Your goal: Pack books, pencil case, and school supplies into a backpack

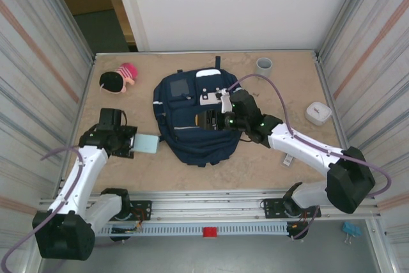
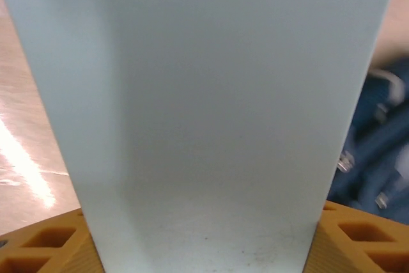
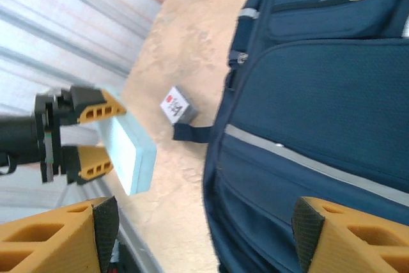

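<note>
The left pincer [image 1: 134, 143] is pinching the pencil case [image 1: 147, 144] - its orange fingers [image 3: 99, 108] are pressing on both long sides. The case is being held low, just beside the left edge of the backpack [image 1: 192, 139]. It is already off the table [image 1: 268, 174].

The right pincer [image 3: 204, 241] is hanging over the middle of the backpack. Its fingers are spread wide, with nothing between them.

So I think the pencil case step is the one going on. Next, the case needs passing to the right pincer. I am not seeing an open zip, so the left pincer may then need to hold a pocket open.

A small white piece [image 3: 176, 105] with red print is lying by the backpack's left edge. Another white piece [image 1: 289, 158] is lying to the right of the backpack, and a rounded white box [image 1: 317, 113] is sitting farther right. A grey cup [image 1: 264, 65] is standing past the backpack's far right corner, and a pink and black thing [image 1: 118, 80] is lying past its far left corner.

The table is sandy brown and flat - silvery ribbed walls [image 1: 38, 62] are standing on both sides.
</note>
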